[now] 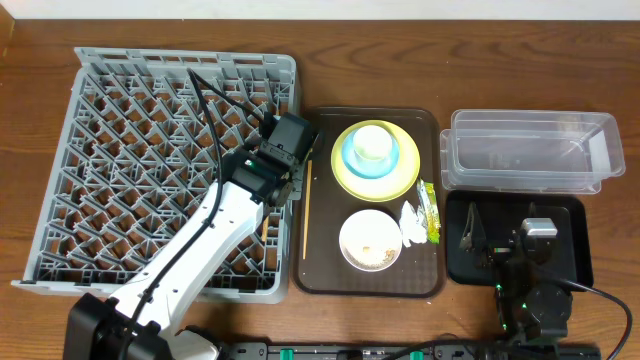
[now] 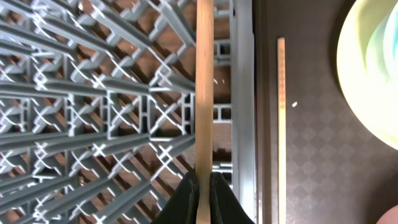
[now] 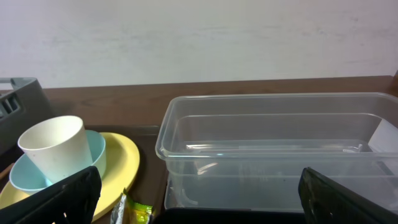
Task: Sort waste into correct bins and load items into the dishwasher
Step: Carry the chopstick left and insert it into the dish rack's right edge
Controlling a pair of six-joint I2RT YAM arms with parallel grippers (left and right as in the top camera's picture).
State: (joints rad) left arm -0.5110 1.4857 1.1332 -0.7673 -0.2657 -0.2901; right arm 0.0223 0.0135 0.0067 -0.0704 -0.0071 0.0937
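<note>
— Hands first. Left hand (image 2: 203, 186)?
— Closed, pinching a chopstick (image 2: 204, 93) near its middle. The stick runs straight out both ways from the fingers, over the dish rack (image 1: 120, 160) lattice, just inside the rack's right wall.
— Is it touching the lattice?
— Can't tell from the wrist view.
— Right hand (image 3: 199, 186)?
— Fingers spread wide, gripping nothing. It sits over the black tray (image 1: 575, 250), facing the clear tub (image 1: 450, 150).
— Second chopstick (image 1: 306, 205)?
— Flat on the brown tray (image 1: 320, 275), along its left edge. It's roughly parallel to the held one, with the rack wall between them.
— Dishes?
— All on the brown tray. Yellow plate (image 1: 405, 175) at the back, light blue bowl (image 1: 352, 160) on it, white cup (image 1: 372, 143) upright inside that bowl. White bowl (image 1: 350, 235) in front of the plate, near it but apart, with food scraps (image 1: 375, 255) in its bottom.
— Waste?
— Napkin (image 1: 413, 225) is crumpled just right of the white bowl; touching or not, can't tell. Sachet wrapper (image 1: 430, 210) lies beside the napkin, near the tray's right edge, its top end by the plate rim.
— Bins?
— Both right of the brown tray. Tub at the back, black tray directly in front of it.
— Rack?
— Left side of the table (image 1: 620, 60), its right wall just beside the brown tray.
</note>
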